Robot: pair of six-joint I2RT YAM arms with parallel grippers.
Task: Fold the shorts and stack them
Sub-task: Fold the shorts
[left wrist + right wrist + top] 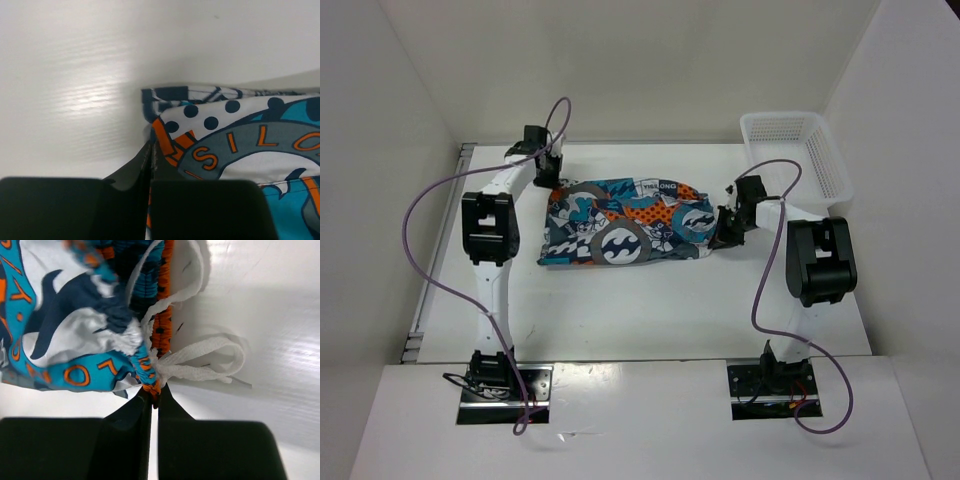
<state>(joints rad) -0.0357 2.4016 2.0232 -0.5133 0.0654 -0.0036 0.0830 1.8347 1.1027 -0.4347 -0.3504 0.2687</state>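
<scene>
The shorts (625, 222), in a blue, orange, white and grey patchwork print with grey wave logos, lie folded across the middle of the white table (650, 310). My left gripper (552, 176) is at their far left corner, shut on the hem edge of the shorts (210, 135). My right gripper (723, 226) is at their right end, shut on the orange and blue elastic waistband (150, 375), beside the knotted white drawstring (200, 365).
A white plastic mesh basket (800, 150) stands at the table's back right corner. White walls close in the table at the back and on both sides. Purple cables loop from both arms.
</scene>
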